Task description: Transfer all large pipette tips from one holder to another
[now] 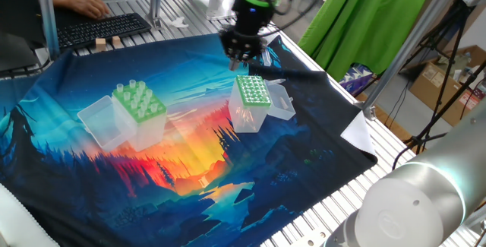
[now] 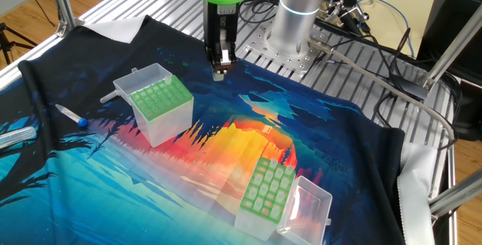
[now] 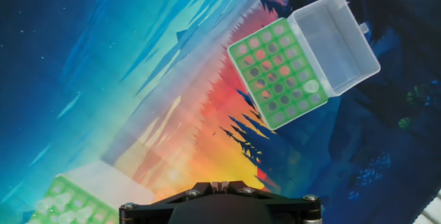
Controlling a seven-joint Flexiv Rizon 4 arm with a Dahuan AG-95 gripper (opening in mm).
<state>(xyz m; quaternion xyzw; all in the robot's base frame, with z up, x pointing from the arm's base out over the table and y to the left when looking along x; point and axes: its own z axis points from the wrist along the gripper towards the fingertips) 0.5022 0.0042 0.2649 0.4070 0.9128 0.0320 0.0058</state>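
Observation:
One holder point(image 1: 149, 125), the clear box with the light-green wide-holed top, stands left on the printed cloth, lid open. Several large pipette tips point(image 1: 135, 95) stick up from it. It also shows as a green-topped box point(image 2: 260, 213) at the front and at the lower left of the hand view point(image 3: 72, 202). Another holder point(image 1: 247, 118), narrower with a darker-green finely holed top point(image 2: 162, 124), stands in the middle, lid open. One corner hole point(image 3: 311, 86) by its lid looks whitish. My gripper point(image 1: 235, 63) point(image 2: 219, 71) point(image 3: 219, 185) hangs above the cloth just beyond this box, shut, nothing visible between the fingers.
A keyboard point(image 1: 102, 28) with a person's hand point(image 1: 87, 5) and small wooden blocks point(image 1: 106, 43) lie beyond the cloth. A blue-capped pen point(image 2: 71, 115) lies on the cloth's edge. The robot's base point(image 2: 297, 19) and cables point(image 2: 361, 64) stand behind; white paper point(image 1: 357, 133) lies at the table edge.

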